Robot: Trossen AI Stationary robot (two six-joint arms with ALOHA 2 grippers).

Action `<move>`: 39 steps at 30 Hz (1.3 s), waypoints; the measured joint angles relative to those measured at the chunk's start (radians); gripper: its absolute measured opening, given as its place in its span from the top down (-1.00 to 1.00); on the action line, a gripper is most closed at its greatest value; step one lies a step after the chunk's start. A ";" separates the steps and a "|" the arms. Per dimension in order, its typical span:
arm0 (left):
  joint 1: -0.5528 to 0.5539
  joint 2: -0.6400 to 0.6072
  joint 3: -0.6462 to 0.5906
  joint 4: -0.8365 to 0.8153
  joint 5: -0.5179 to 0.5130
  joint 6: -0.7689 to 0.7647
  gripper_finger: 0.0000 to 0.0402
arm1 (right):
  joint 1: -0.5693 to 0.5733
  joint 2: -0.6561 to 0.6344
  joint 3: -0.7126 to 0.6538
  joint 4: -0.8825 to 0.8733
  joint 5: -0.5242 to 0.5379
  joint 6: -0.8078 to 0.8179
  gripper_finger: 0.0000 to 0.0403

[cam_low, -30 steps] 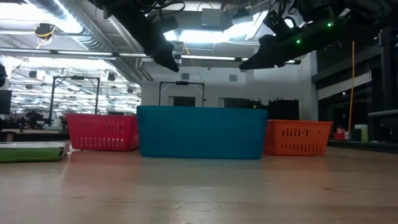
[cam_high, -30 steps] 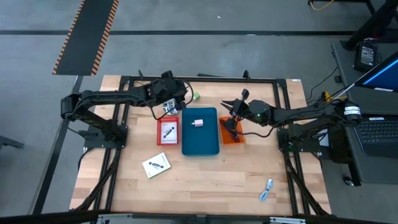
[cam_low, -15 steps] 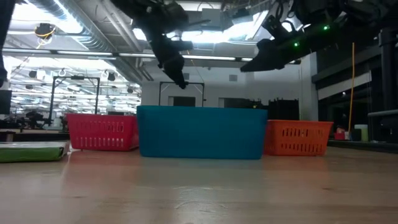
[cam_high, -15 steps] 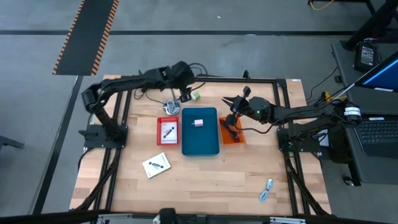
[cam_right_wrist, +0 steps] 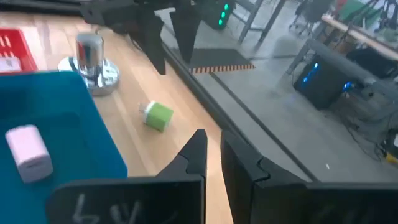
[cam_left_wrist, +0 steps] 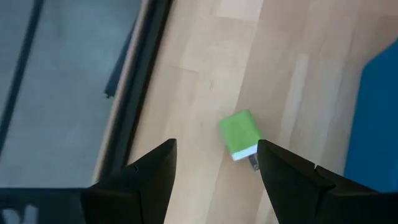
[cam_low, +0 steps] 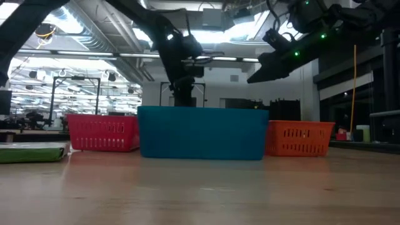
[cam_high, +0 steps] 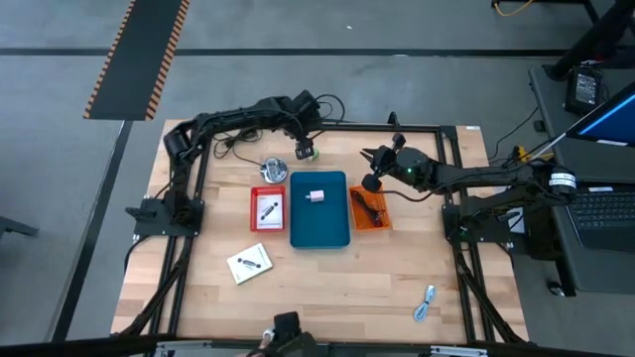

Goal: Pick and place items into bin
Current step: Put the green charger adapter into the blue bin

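Note:
A tiny green cube (cam_high: 311,154) lies on the wood near the table's far edge, beyond the blue bin (cam_high: 319,230). My left gripper (cam_high: 304,148) hangs just above the green cube (cam_left_wrist: 239,135), open and pointing steeply down, with a finger on either side and clear of it. My right gripper (cam_high: 370,179) is shut and empty, in the air beyond the far end of the orange bin (cam_high: 381,220). A pale block (cam_high: 317,196) rests in the blue bin. One white card (cam_high: 268,208) lies in the red bin (cam_high: 254,208), and another white card (cam_high: 249,263) lies on the table.
A shiny silver round object (cam_high: 275,169) stands just left of the cube. The orange bin holds a dark cable (cam_high: 368,205). A blue-white cable (cam_high: 426,302) lies near the table's front right. Black frame rails (cam_high: 327,126) run along the far edge, close behind the cube.
My left gripper has swung a little rightward near the table's far edge, sinking and tipping steeply downward until it is over the green cube, open throughout. My right gripper has drifted a little toward the far edge, still shut.

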 joint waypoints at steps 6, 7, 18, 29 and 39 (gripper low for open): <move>0.001 0.069 0.000 0.022 0.020 -0.040 -0.09 | -0.025 0.000 0.000 -0.058 0.000 0.018 0.86; -0.001 0.080 0.000 0.030 0.021 -0.051 -0.09 | -0.029 0.000 0.000 -0.060 0.000 0.023 0.86; -0.012 0.132 0.000 0.056 -0.007 -0.179 -0.09 | -0.038 0.000 0.000 -0.086 0.000 0.023 0.86; -0.012 0.132 0.000 0.061 0.001 -0.234 -0.09 | -0.038 0.000 0.000 -0.085 0.000 0.023 0.86; -0.012 0.180 -0.002 0.062 -0.001 -0.252 -0.09 | -0.038 0.000 0.000 -0.085 0.000 0.024 0.86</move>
